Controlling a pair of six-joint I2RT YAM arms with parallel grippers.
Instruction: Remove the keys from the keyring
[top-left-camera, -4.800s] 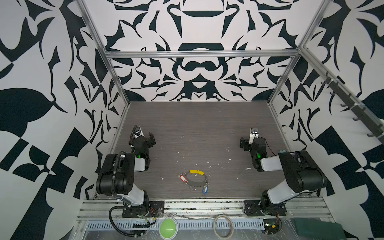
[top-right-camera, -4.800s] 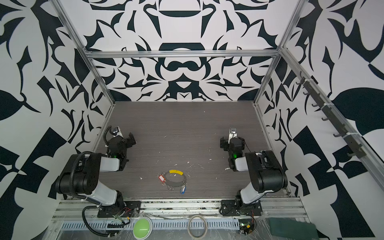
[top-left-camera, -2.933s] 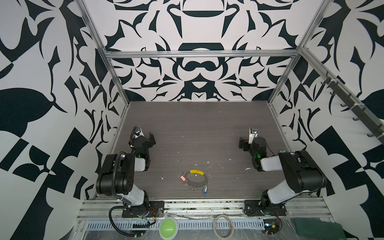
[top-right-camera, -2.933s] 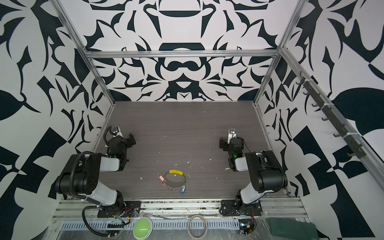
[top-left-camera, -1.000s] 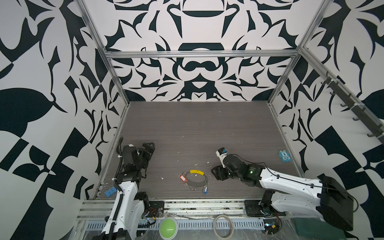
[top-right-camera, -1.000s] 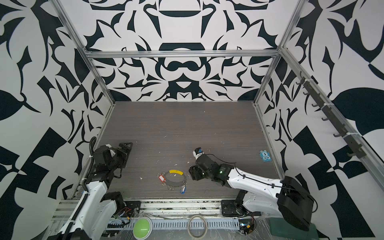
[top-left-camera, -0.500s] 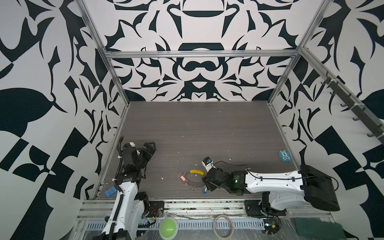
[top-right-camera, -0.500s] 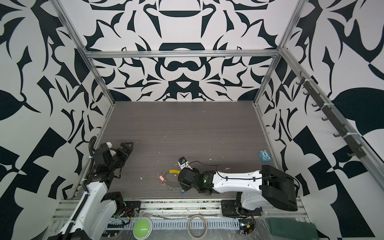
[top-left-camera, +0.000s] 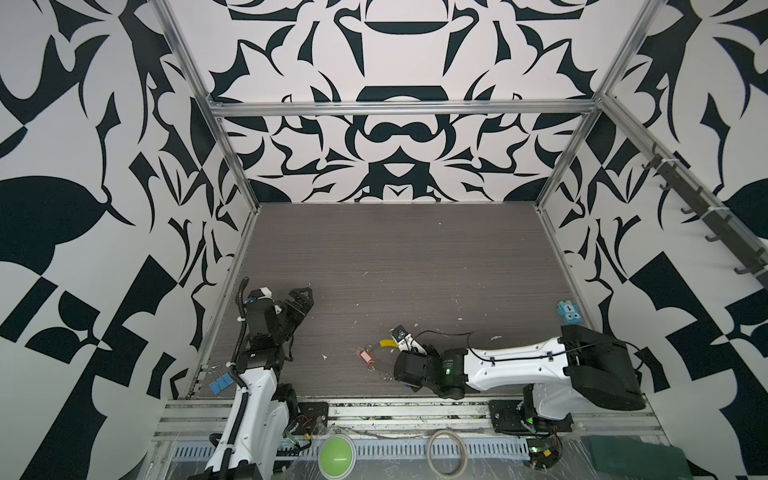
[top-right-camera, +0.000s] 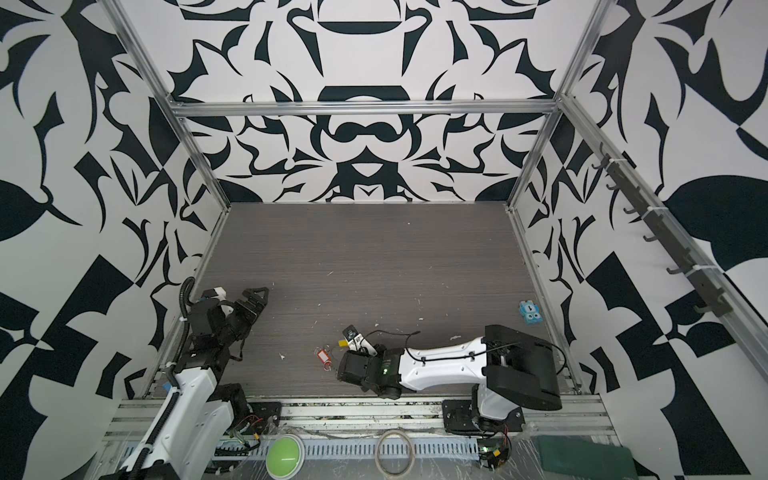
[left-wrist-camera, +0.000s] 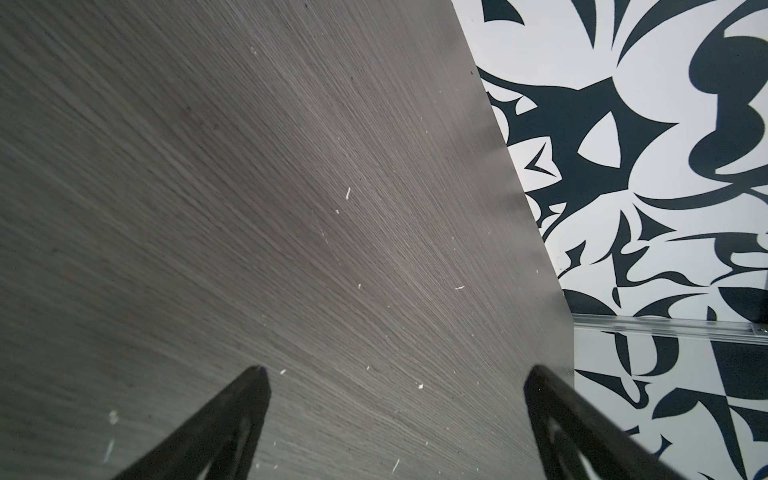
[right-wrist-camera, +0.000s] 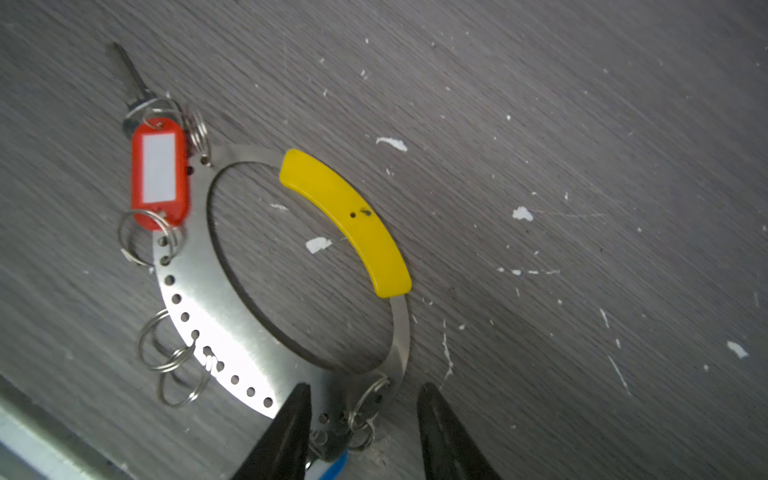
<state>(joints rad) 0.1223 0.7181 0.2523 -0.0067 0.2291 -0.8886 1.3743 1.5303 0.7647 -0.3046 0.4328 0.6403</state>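
Note:
The keyring (right-wrist-camera: 216, 332), a flat silver loop with a row of holes and a yellow sleeve (right-wrist-camera: 345, 216), lies on the dark table (top-left-camera: 395, 257) near its front edge. The keys hang from it: a red-tagged bunch (right-wrist-camera: 158, 174) with one silver key (right-wrist-camera: 133, 83), and a blue tag (right-wrist-camera: 328, 469) mostly hidden under the jaws. My right gripper (right-wrist-camera: 363, 390) is open, low over the loop, its fingers either side of the arc that carries small split rings. In both top views the sleeve (top-left-camera: 387, 343) and red tag (top-right-camera: 322, 356) show beside the right wrist. My left gripper (left-wrist-camera: 397, 370) is open over bare table, far left (top-left-camera: 305, 297).
A small blue block (top-left-camera: 568, 311) sits by the right wall and blue clips (top-left-camera: 219, 384) by the left rail. In front of the table lie a green dome (top-left-camera: 336, 455), a beige hoop (top-left-camera: 446, 457) and a dark green cloth (top-left-camera: 636, 461). White flecks dot the table.
My right arm swung from the right side across to the keyring and came down over it, its jaws narrowing. The left arm unfolded and its gripper rose slightly, staying open.

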